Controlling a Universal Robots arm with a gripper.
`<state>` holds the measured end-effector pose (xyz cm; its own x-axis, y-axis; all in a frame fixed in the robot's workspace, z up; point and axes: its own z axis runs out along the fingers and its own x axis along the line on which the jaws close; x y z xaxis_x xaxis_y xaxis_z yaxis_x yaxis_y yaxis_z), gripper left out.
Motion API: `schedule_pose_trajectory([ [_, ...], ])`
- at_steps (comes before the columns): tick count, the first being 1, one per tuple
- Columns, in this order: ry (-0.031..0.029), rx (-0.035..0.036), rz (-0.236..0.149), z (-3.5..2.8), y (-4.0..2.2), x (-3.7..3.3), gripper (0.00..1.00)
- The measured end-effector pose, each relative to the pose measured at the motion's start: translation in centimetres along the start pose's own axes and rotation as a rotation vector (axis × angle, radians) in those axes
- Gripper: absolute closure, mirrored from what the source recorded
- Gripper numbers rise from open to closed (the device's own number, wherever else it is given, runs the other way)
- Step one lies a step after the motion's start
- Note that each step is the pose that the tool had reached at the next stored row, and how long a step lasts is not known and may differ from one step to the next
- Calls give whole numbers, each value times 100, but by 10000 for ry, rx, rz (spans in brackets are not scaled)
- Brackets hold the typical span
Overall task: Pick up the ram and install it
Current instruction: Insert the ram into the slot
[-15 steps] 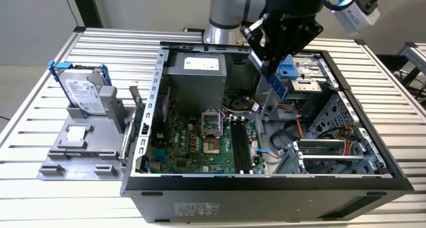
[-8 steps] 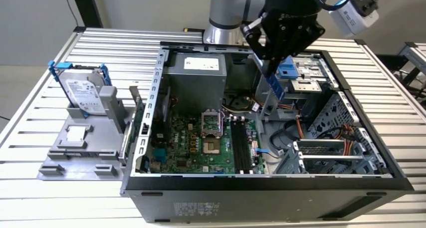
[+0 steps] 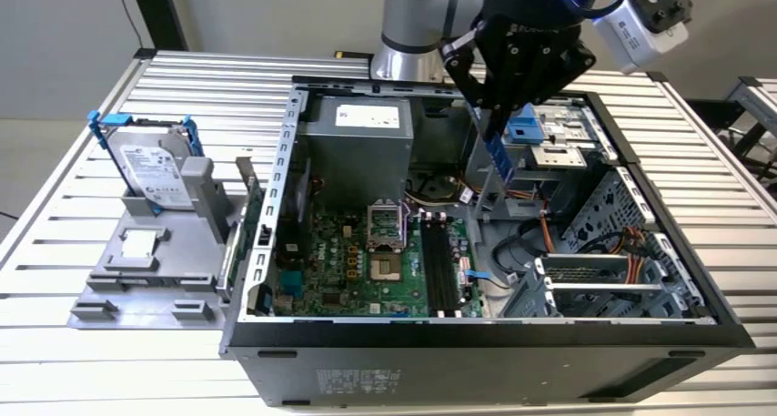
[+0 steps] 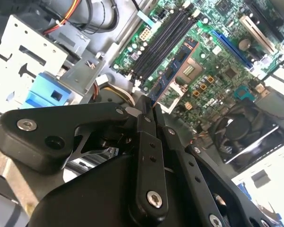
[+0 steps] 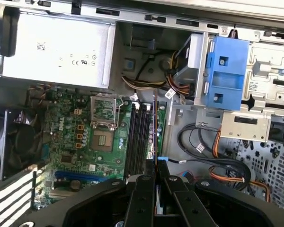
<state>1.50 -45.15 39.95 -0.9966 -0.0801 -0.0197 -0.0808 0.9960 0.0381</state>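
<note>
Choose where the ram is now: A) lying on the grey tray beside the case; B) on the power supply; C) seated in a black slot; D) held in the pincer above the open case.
D: the pincer is shut on the ram, which hangs over the open case.

Exterior view high over the case (image 3: 486, 339); both wrist views behind the pincer (image 5: 156, 163) (image 4: 149, 103), close above the green board (image 5: 61, 124) (image 4: 213, 59)

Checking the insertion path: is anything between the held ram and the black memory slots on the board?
Nothing visible. The gripper holds the ram above the open case, and the slots lie bare below; the black cables sit to the exterior view's right of them.
</note>
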Motion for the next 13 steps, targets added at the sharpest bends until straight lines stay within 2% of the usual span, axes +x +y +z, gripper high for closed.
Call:
schedule_pose_trajectory([
  [2, -6, 3, 151, 0, 0, 0, 100],
  [7, -6, 2, 161, 8, 0, -3, 100],
  [13, -6, 3, 160, 83, -7, -47, 100],
])
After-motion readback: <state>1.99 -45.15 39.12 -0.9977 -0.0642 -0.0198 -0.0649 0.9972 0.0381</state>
